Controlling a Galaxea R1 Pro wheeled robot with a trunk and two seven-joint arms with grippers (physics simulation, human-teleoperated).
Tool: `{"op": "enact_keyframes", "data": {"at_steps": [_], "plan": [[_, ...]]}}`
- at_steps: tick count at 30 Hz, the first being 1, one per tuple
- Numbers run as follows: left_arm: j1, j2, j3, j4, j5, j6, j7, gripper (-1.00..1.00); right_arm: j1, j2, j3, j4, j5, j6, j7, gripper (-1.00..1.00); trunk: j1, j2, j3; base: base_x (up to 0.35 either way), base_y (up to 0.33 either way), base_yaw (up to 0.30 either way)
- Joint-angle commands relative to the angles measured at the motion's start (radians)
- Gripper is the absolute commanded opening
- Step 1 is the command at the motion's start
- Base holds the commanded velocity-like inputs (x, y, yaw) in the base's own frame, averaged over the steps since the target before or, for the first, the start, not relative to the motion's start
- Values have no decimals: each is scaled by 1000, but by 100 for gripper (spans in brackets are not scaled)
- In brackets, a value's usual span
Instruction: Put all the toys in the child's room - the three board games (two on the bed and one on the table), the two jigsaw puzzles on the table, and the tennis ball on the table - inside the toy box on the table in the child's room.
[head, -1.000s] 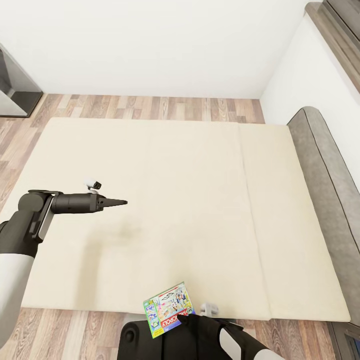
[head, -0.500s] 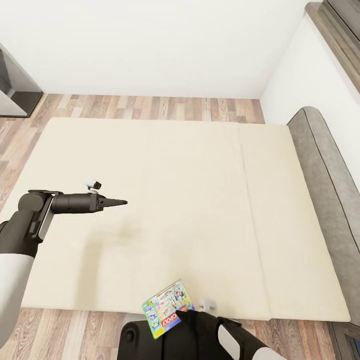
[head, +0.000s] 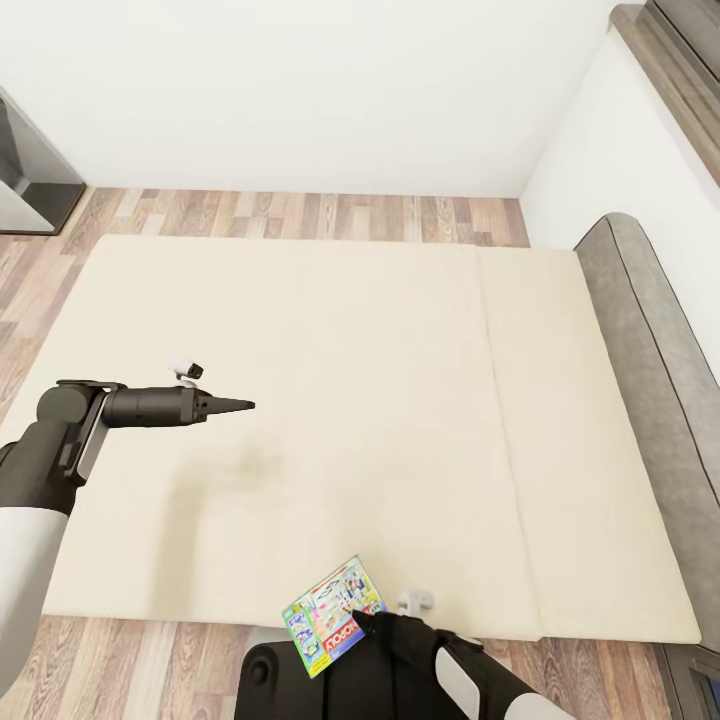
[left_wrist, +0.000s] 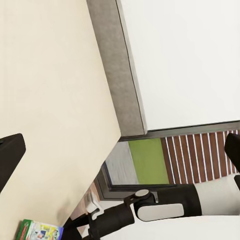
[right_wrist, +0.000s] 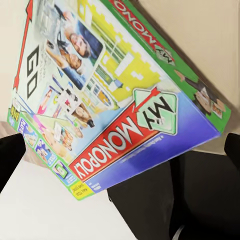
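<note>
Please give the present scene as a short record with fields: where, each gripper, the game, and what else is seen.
place: bed, beige mattress, grey headboard at the right
left gripper: over the mattress, holding nothing; open or shut cannot be told
right gripper: at the near edge of the bed, by the game; grip unclear
board game: Monopoly box, tilted, overhanging the near edge
floor: wood planks

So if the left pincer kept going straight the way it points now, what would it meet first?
Probably the grey headboard. In the head view the left pincer points level across the bare mattress toward it, and the left wrist view looks along the mattress to the headboard. Its height above the mattress is unclear.
</note>
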Motion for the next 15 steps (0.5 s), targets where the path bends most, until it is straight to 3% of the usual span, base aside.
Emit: {"op": "enact_keyframes", "data": {"at_steps": [1, 15], "plan": [[0, 1, 0, 0, 0, 11, -4, 100, 0, 0, 3, 0, -9, 5, 2, 100, 1, -1, -1, 0, 0, 0], [0, 1, 0, 0, 0, 11, -3, 100, 0, 2, 2, 0, -10, 7, -4, 100, 1, -1, -1, 0, 0, 0]]}}
